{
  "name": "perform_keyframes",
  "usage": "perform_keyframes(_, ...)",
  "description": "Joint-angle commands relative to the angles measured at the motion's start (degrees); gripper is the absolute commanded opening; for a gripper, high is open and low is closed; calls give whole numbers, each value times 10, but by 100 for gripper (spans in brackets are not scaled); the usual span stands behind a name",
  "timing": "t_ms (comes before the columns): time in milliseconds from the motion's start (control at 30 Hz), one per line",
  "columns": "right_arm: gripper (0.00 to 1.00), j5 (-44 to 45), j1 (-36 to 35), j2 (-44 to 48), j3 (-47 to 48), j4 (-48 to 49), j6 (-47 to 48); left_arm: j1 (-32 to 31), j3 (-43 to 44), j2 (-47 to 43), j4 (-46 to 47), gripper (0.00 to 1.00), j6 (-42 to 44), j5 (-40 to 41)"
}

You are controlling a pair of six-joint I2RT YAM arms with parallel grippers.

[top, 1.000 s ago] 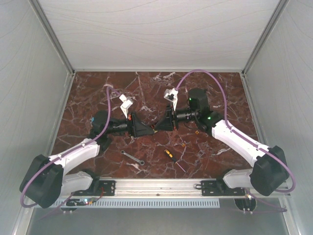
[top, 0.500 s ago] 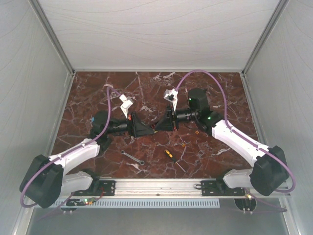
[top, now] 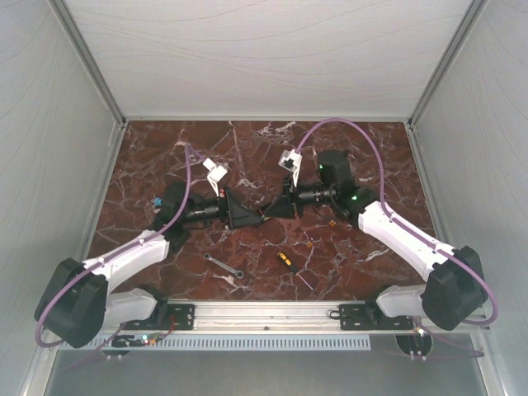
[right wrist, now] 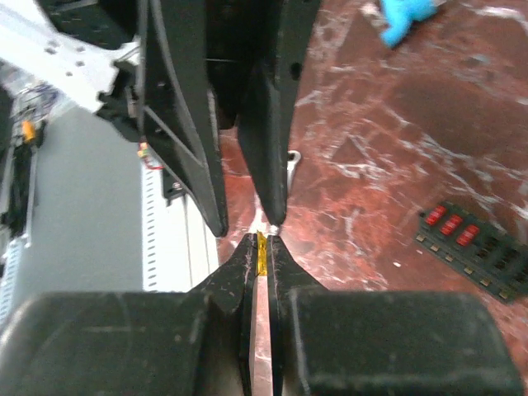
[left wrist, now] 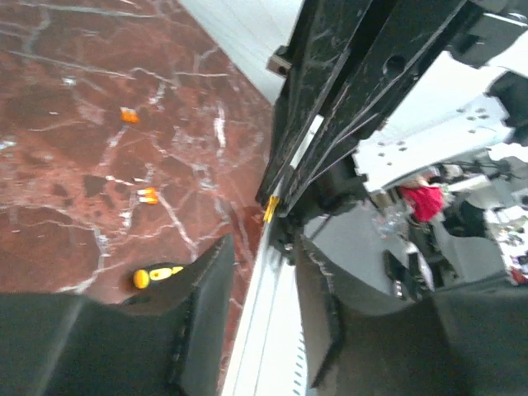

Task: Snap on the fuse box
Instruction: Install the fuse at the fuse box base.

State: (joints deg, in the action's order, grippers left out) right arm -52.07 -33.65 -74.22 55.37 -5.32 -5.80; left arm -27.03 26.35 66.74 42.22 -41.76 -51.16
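Your right hand [right wrist: 261, 242] is pinched nearly shut on a small yellow piece [right wrist: 261, 256]. In its wrist view the two black fingers [right wrist: 233, 276] meet at the bottom centre of the frame, with the yellow sliver clamped between their tips.

Your left hand [left wrist: 262, 262] faces it tip to tip. Its fingers stand narrowly apart and grip nothing. In the right wrist view they hang down from the top of the frame, and the lower tip ends just above the yellow piece. You cannot tell whether they touch.

From above, both hands meet over the middle of the marble counter [top: 355, 157], held level and pointing at each other.

The fuse box [right wrist: 474, 247] lies flat on the counter at the lower right of the right wrist view. It is a dark block with three red fuses showing at one end and open slots along the rest. It lies apart from both hands, and neither one touches it. No cover can be made out on it.

A blue piece [right wrist: 404, 16] sits at the top right of that view.

The yellow-and-black screwdriver [top: 285, 260] and the silver wrench [top: 223, 266] lie below the hands in the overhead frame, near the rail. Two loose orange fuses [left wrist: 148, 195] lie on the counter at the left of the left wrist view.
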Motion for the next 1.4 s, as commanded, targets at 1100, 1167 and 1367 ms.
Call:
perform_keyframes(1100,0,271,75,25,-61,-35,-47,37,344,478,-299,30,199,22)
perform_keyframes(1167,0,270,74,22,-60,-38,-49,37,315,467,-278,30,187,14)
perform_keyframes(1367,0,292,53,18,-59,-50,-51,34,247,425,-246,30,162,9)
